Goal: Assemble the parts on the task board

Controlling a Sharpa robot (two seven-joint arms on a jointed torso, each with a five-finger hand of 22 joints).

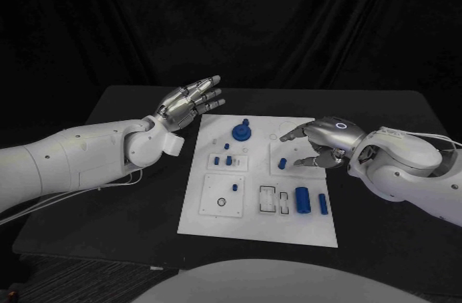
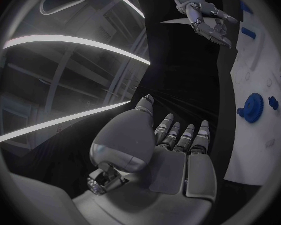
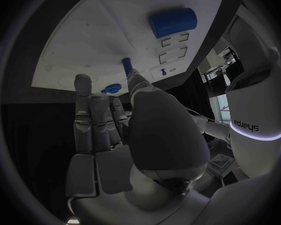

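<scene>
We log white task board (image 1: 258,233) at centre of black tabletop (image 1: 125,223). Left robot hand (image 1: 191,100) off board's far-left corner, raised, fingers extended and apart, holding nothing. Right robot hand (image 1: 322,141) over board's far-right area, fingers curled downward, fingertips near small blue peg (image 1: 282,162); we cannot tell whether it grips anything. Blue gear (image 1: 242,131) stands near board's far edge. 2 blue cylinders (image 1: 302,199) lie at board's near-right part.

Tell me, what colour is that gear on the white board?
Blue. The gear shows best in the left wrist view.
</scene>
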